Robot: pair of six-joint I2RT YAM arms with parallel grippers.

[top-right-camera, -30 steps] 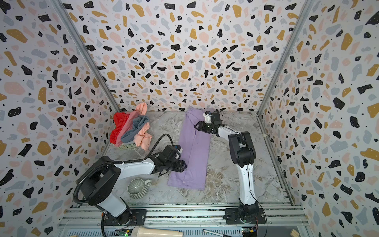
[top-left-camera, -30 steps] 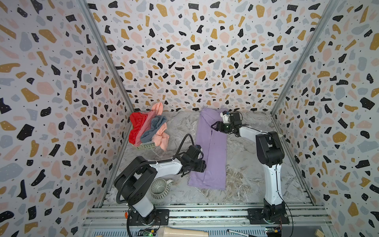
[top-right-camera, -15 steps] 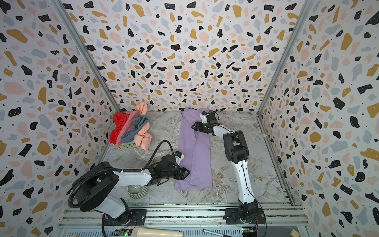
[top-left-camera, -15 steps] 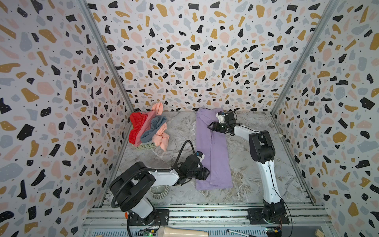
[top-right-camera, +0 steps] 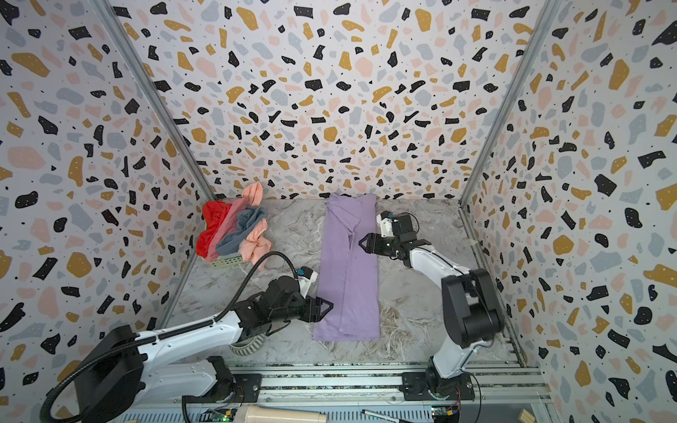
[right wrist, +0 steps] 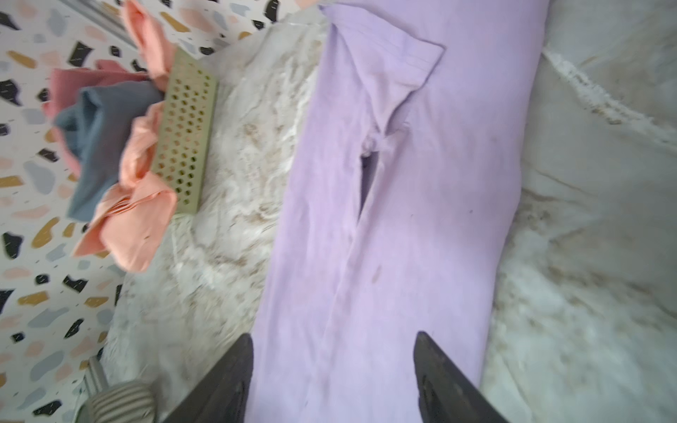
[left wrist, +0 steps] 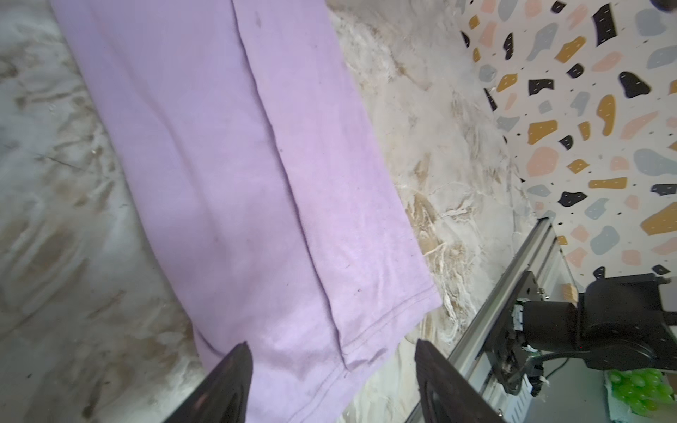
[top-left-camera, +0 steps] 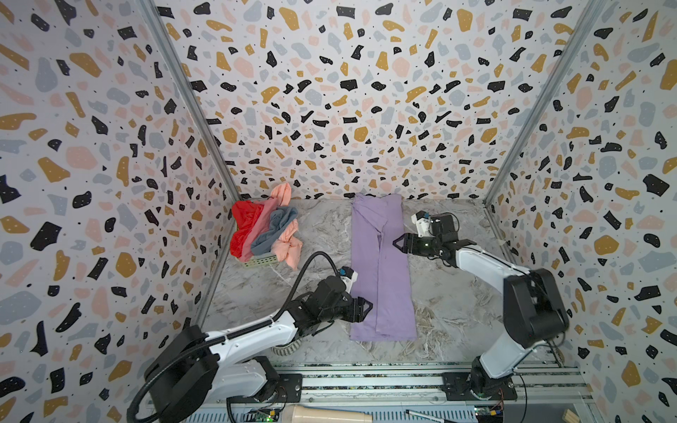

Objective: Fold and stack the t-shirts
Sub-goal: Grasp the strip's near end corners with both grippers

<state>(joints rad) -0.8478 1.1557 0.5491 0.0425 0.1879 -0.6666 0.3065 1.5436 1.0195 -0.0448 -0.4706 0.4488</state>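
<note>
Lilac t-shirt (top-left-camera: 381, 271): lies flat on the table (top-left-camera: 322, 234) at centre frame in both top views. It is a narrow lengthwise strip, collar end at the back wall and hem toward the lower edge of the frame.

1. Change noted. A second ago both grippers were in against the cloth and the strip's lower end sat further toward the lower left. Now the strip runs straight, with one panel lapped over the other along a seam.
2. Left gripper (top-left-camera: 366, 309): over the strip's left edge near the hem. In the left wrist view its jaws are spread, with nothing between them.
3. Right gripper (top-left-camera: 397, 243): beside the strip's right edge, further up the frame. In the right wrist view its jaws are likewise spread and empty.
4. Meaning. I judge the lengthwise folds complete and the cloth released. The cross fold, hem to collar, is not yet done.
5. Remaining stock. The other t-shirts (top-left-camera: 267, 227) are heaped in the basket (top-left-camera: 262, 260) at upper left, unfolded. The mug (top-left-camera: 287, 348) sits partly hidden under my left arm.
</note>
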